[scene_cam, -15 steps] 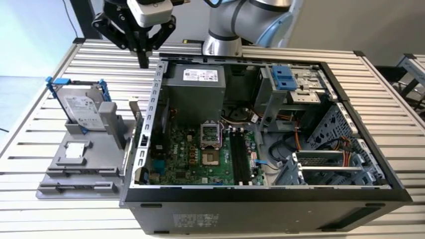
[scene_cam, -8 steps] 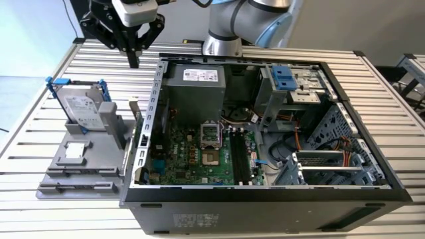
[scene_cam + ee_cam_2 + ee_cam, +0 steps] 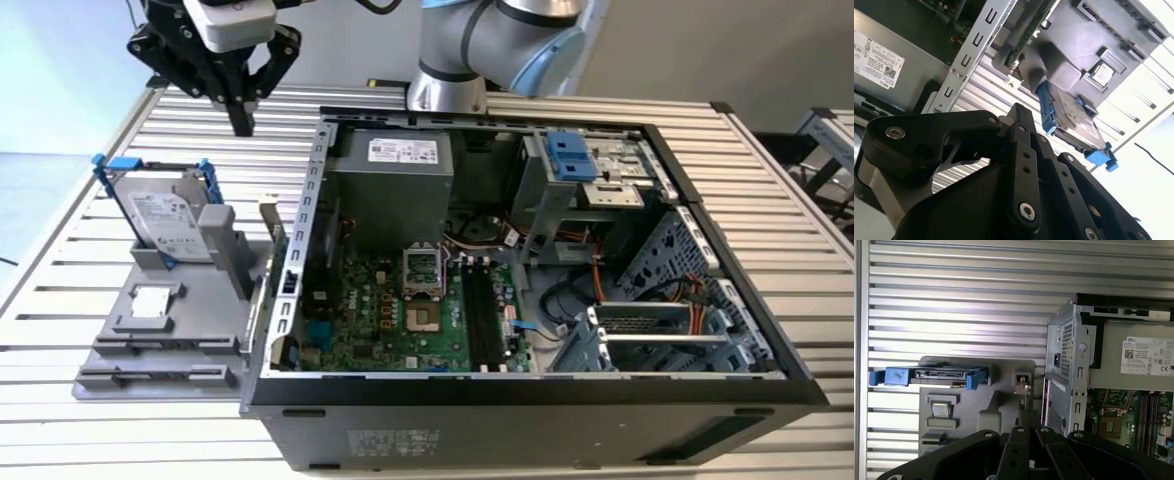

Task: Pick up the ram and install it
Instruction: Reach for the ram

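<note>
The ram is a thin greenish stick standing on edge in the grey fixture, right beside the computer case's side wall. The second wrist view shows the ram along its edge. My gripper hangs high over the slatted table, behind the fixture and well above the ram, at the exterior view's left of the case. Its black fingers come together at the tips with nothing between them. The motherboard's long black slots lie inside the open case.
A silver hard drive in a blue-edged bracket stands upright on the fixture, with a small square silver plate in front of it. The open computer case fills the middle and right of the table. The arm's base stands behind the case.
</note>
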Available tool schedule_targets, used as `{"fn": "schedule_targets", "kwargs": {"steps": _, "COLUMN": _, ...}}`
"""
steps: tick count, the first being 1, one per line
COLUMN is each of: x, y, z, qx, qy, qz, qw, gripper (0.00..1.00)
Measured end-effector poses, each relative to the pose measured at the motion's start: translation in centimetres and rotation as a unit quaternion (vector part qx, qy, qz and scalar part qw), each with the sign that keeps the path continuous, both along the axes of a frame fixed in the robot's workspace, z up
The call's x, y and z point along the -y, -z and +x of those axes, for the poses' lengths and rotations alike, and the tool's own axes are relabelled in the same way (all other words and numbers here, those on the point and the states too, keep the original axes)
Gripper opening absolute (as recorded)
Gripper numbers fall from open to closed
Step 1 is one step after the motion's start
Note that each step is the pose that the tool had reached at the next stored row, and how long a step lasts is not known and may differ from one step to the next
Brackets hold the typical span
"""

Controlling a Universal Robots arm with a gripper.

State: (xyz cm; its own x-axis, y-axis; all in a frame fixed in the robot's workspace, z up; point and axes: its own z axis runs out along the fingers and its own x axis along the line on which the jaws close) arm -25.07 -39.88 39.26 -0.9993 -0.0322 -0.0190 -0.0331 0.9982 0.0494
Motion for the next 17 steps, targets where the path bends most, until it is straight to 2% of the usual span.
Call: {"fn": "schedule_targets", "kwargs": {"steps": 17, "x": 0.0, "y": 0.0, "z": -4.66, "qx": 0.0, "qy": 0.0, "qz": 0.0, "qw": 1.0, "gripper": 0.0}}
